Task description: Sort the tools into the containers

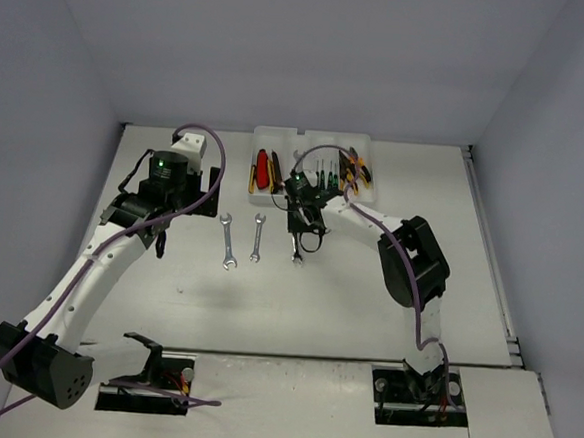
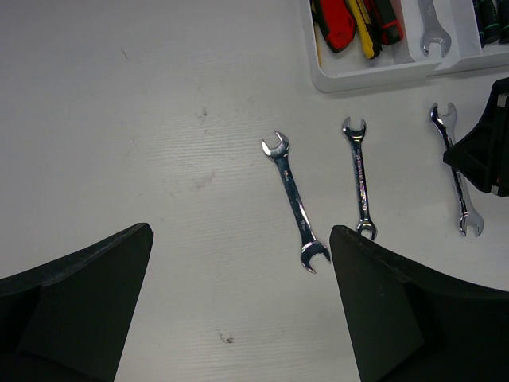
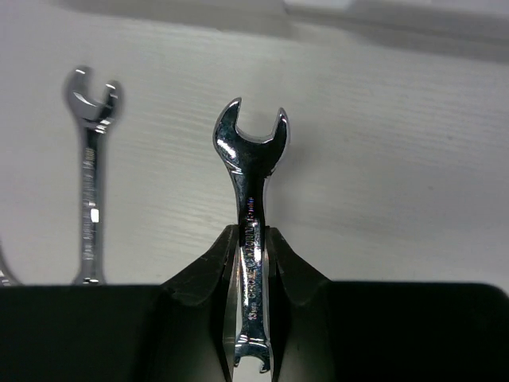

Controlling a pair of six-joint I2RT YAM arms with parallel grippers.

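the right gripper (image 3: 250,239) is pinched tight on the shank of a silver open-end wrench (image 3: 248,159), bottom centre of the right wrist view, with the wrench's open head poking up past the fingertips. can't tell if it's lifted off the table (image 1: 366,304) or just lying on it. in the top view that's dead centre of the frame. two more wrenches (image 2: 294,203) (image 2: 360,179) lie loose just to its left, side by side but not touching. above them, top centre, sits the white tray (image 1: 278,133): red and yellow cutters (image 1: 263,170) in the leftmost slot, a spare wrench (image 2: 429,28) in the next, screwdrivers (image 1: 320,171), then pliers (image 1: 354,168) rightmost. the left gripper (image 2: 240,235) hangs over bare table at centre left, jaws spread wide with nothing in them.
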